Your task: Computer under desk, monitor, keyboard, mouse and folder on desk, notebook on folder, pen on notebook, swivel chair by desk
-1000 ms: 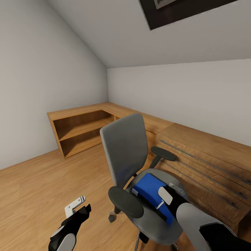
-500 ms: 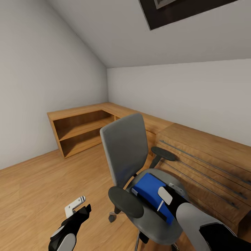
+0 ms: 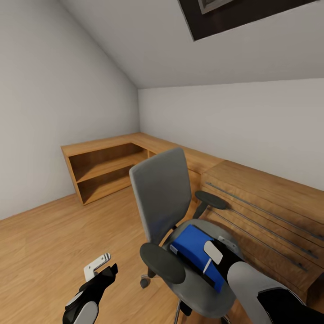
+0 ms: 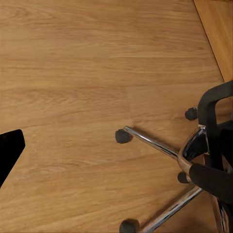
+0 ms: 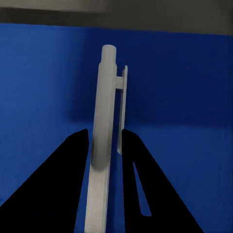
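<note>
A grey swivel chair (image 3: 159, 193) stands in front of me, and a blue folder (image 3: 191, 240) lies flat on its seat. My right gripper (image 3: 211, 260) hovers just above the folder, shut on a white pen (image 3: 206, 266). In the right wrist view the pen (image 5: 103, 131) runs lengthwise between the two black fingers (image 5: 73, 165), with the folder's blue cover (image 5: 184, 97) right behind it. My left gripper (image 3: 102, 266) hangs open and empty, low beside the chair and over the floor. One of its fingers (image 4: 9, 150) shows beside the chair's chrome base (image 4: 160, 150).
A wooden L-shaped desk with open shelves (image 3: 108, 148) runs along the far walls. A wooden drawer unit (image 3: 270, 202) stands close to the right of the chair. A sloped ceiling hangs above. Bare wood floor (image 3: 45, 243) stretches to the left.
The head view has shifted very slightly. The right gripper keeps hold of the pen over the folder, and the left arm has not moved.
</note>
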